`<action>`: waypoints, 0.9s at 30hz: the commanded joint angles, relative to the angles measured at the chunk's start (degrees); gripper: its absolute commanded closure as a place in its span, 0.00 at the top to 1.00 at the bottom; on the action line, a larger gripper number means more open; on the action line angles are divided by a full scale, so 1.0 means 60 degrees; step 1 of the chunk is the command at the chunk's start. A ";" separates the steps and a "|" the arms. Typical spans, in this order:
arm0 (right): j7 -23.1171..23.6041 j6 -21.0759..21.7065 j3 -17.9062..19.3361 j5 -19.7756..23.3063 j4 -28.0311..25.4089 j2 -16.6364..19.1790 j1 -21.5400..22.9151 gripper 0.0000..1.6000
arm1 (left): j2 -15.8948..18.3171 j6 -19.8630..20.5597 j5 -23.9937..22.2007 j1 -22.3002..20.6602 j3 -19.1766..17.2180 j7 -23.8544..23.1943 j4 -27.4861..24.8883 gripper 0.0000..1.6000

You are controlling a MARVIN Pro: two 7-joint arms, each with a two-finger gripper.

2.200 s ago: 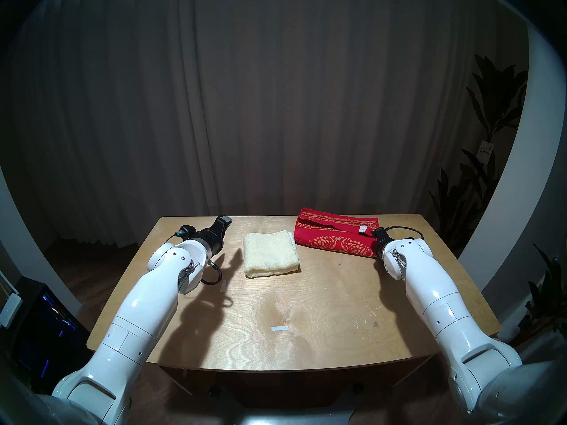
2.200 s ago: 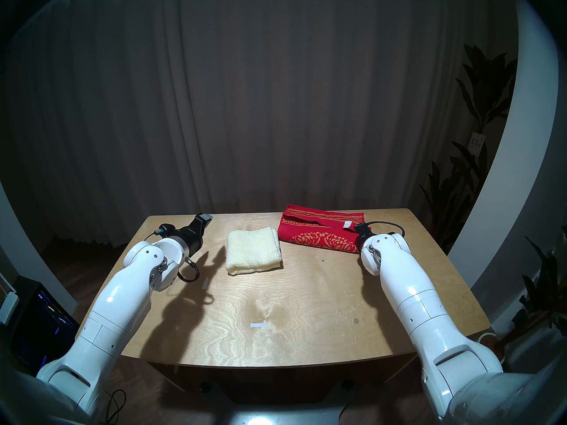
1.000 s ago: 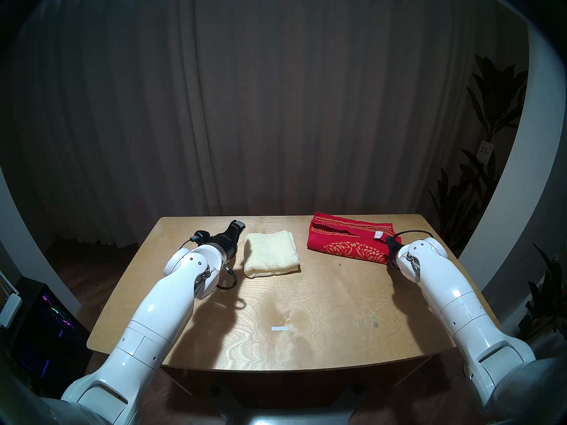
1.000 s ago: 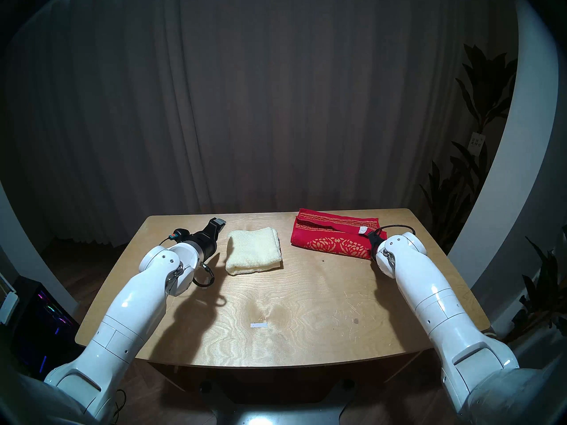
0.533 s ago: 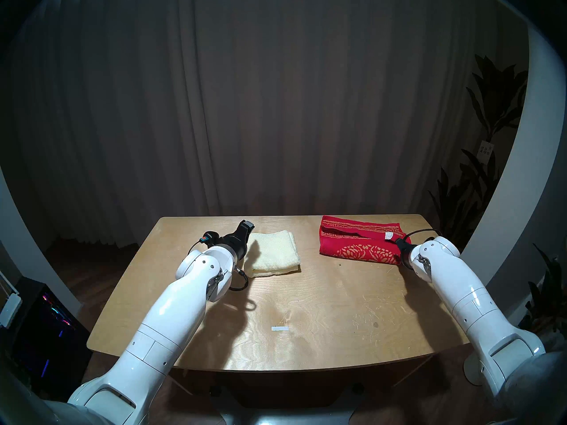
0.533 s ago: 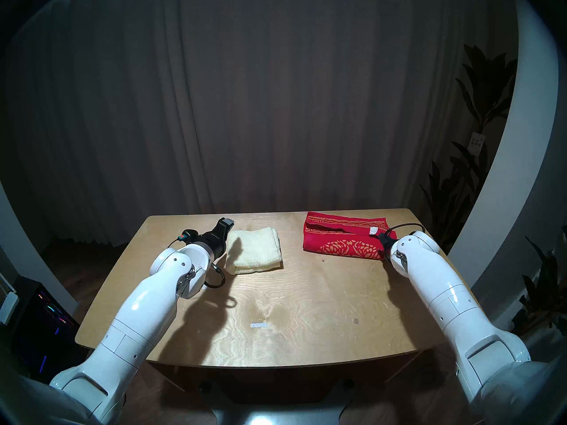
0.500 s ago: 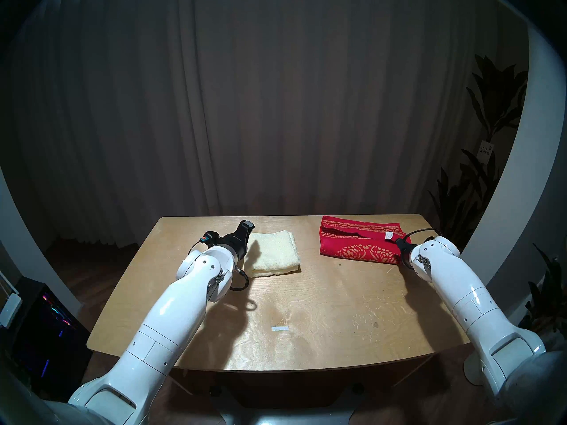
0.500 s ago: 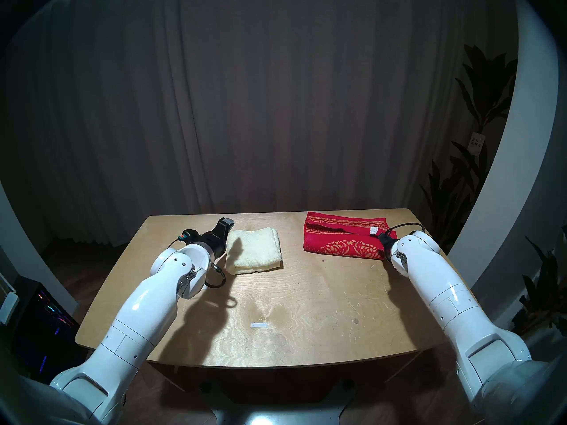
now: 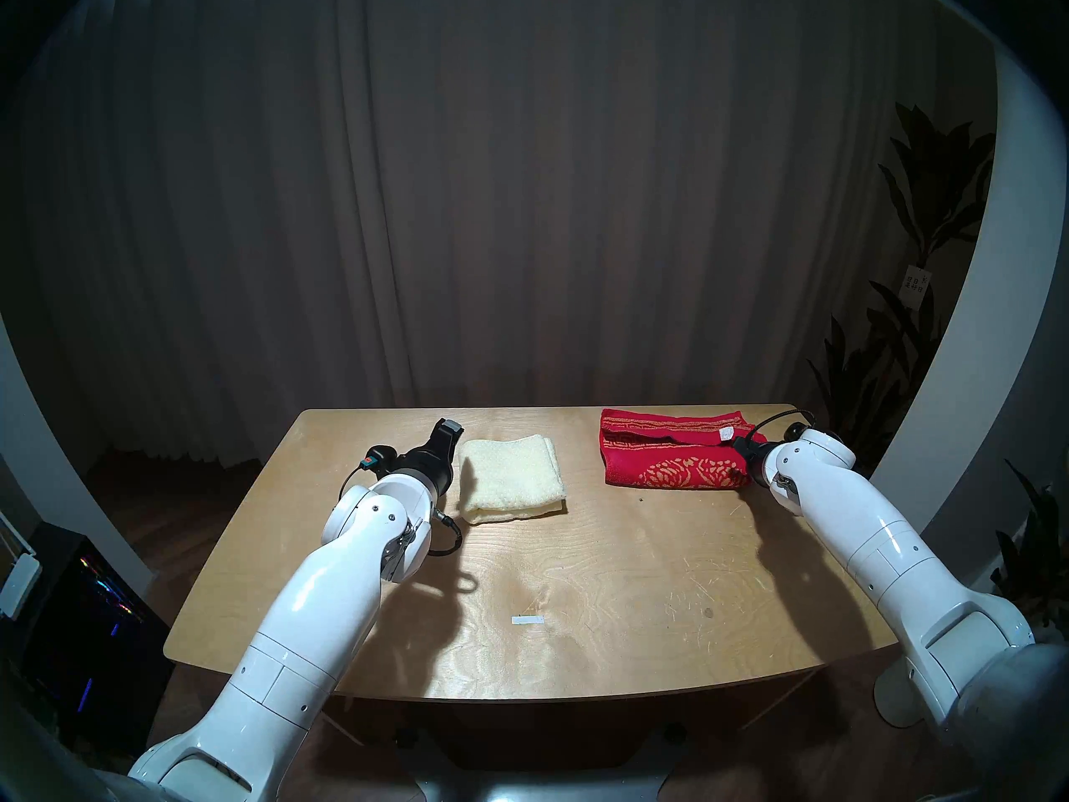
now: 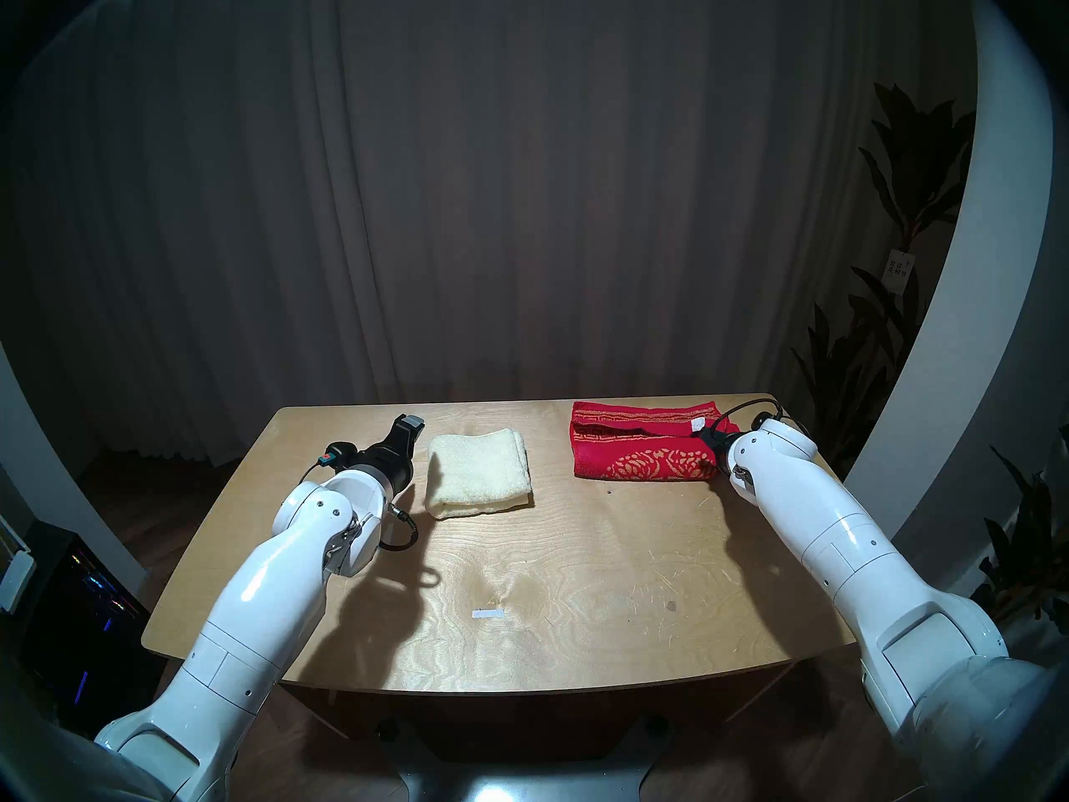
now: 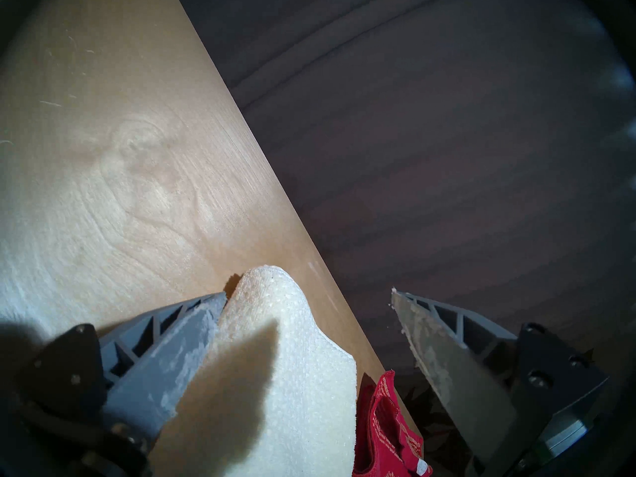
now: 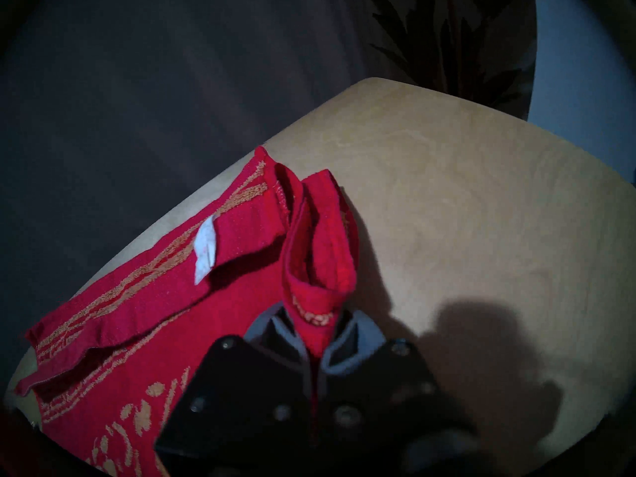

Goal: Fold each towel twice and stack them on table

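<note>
The right pincer pinched the red towel's right edge; the left pincer stood spread beside the cream towel. Carrying that edge leftward, low over the counter, should keep the layers aligned.

- Cream towel: pale yellow, tiny raised dots.
- Red towel: bright red, gold key border, gold floral motif, white tag.
- Tabletop: light plywood grain.
</note>
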 commanded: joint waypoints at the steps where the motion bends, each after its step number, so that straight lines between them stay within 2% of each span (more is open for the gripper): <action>1: 0.0342 0.0004 -0.0535 -0.0787 -0.0381 0.0057 0.0646 0.00 | 0.0121 -0.0313 -0.0021 0.0344 -0.0327 -0.0076 -0.0609 1.00; 9: 0.0819 -0.0197 -0.1408 -0.1921 -0.0606 0.0101 0.0852 0.00 | 0.0139 -0.0522 -0.0056 0.0679 -0.0571 -0.0095 -0.0881 1.00; 18: 0.1463 -0.0191 -0.2100 -0.2622 -0.0736 -0.0017 0.1244 0.00 | 0.0139 -0.0730 -0.0085 0.0886 -0.0817 -0.0160 -0.0939 1.00; 27: 0.2010 -0.0068 -0.2754 -0.3068 -0.0560 -0.0385 0.1661 0.00 | 0.0184 -0.0894 -0.0187 0.1021 -0.1087 -0.0199 -0.0960 1.00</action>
